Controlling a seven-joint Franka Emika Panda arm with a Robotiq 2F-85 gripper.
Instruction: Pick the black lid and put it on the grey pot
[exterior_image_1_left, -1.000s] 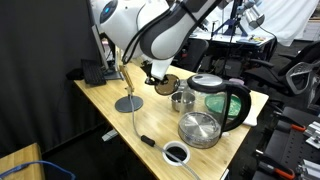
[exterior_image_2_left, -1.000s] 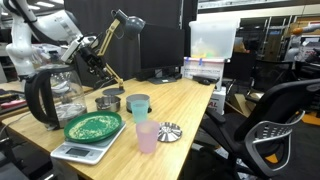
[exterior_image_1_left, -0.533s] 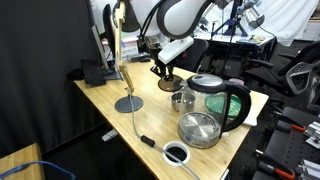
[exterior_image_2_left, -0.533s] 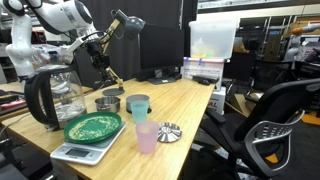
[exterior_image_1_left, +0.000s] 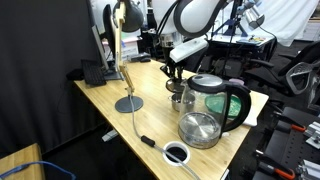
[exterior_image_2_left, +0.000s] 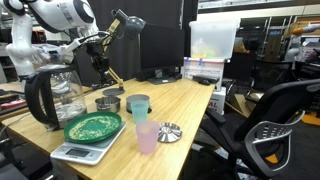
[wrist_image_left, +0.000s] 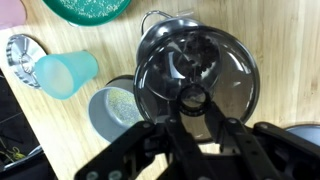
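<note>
1. To the right goes the gripper (exterior_image_1_left: 172, 70) since a second ago: it was just beside the pot, and now it hangs above the pot (exterior_image_1_left: 181, 99).
2. Its fingers are clamped on the knob of the black lid (wrist_image_left: 200, 55), which rides in the air.
3. In the wrist view, the pot (wrist_image_left: 113, 108) shows just left of the lid, with its opening uncovered.
4. A teal cup (wrist_image_left: 65, 72) stands left of the pot.
5. The kettle (exterior_image_1_left: 225, 100) stands right beside the pot.

White rounded arm (exterior_image_1_left: 197, 14), black joints, black jaws
</note>
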